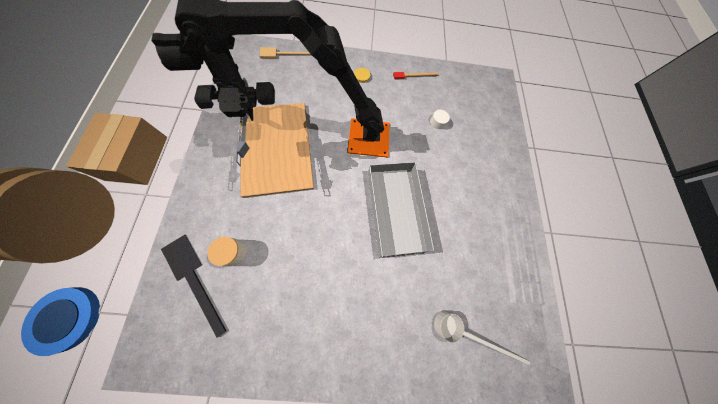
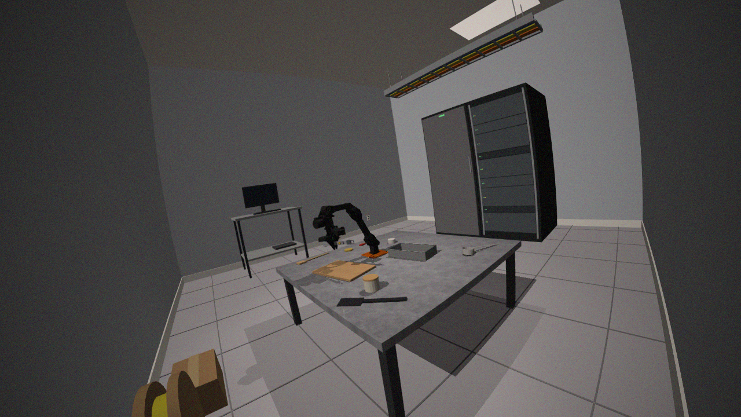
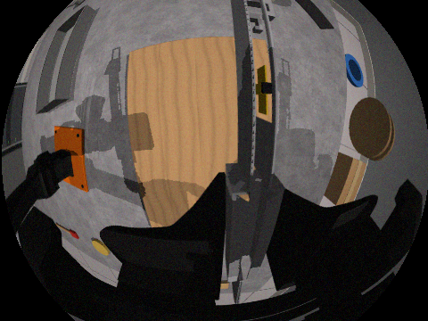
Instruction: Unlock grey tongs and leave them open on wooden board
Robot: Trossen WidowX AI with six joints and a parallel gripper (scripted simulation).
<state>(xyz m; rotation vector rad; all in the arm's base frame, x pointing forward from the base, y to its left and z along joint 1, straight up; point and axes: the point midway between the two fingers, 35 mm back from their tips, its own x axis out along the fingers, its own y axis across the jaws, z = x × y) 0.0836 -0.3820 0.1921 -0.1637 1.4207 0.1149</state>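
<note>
With its fingers clamped on the grey tongs (image 3: 252,125), held roughly level over the wooden board's (image 1: 276,150) edge, the gripper (image 1: 244,111) should probably squeeze firmly, then lower gently.

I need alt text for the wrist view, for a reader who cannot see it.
The gripper is shut on the grey tongs, whose two arms run close together away from the camera, above the wooden board. A grey table lies beneath, with the roasting tin at left.

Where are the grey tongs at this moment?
In the top view, the grey tongs hang in the shut gripper at the wooden board's left edge, off the roasting tin.
</note>
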